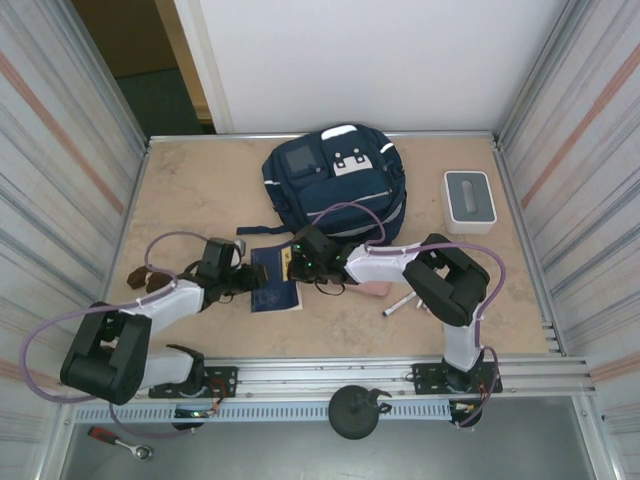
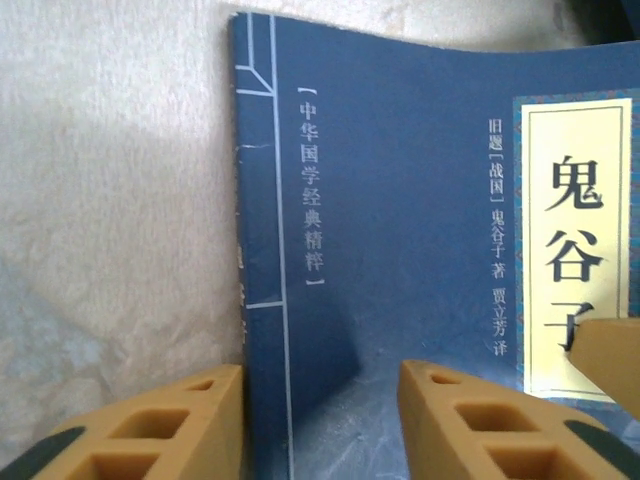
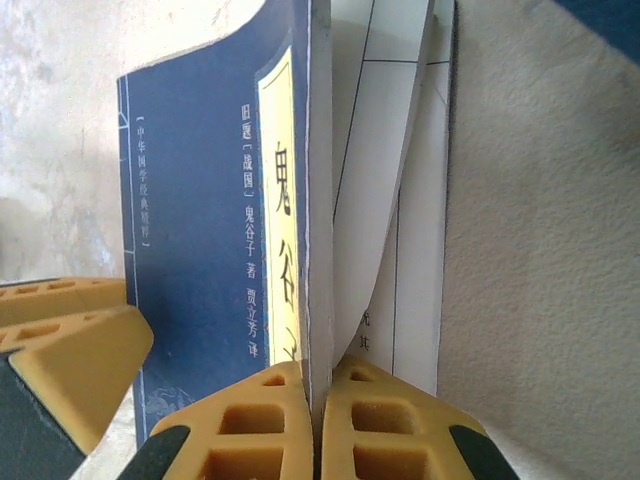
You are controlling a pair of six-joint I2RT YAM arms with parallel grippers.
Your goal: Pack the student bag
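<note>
Navy-blue paperback book [image 1: 274, 284] (pages fanned open) is pinched by the right tool [image 3: 318, 385], left tool [image 2: 320, 385] spread astride its spine.

Book [image 2: 400, 220] title partly covered by right gripper

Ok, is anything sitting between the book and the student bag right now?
Nothing visible lies on the table between the book and the student bag; the right gripper, shut on the book, sits at that gap. Whether the bag's opening is unzipped cannot be told.
</note>
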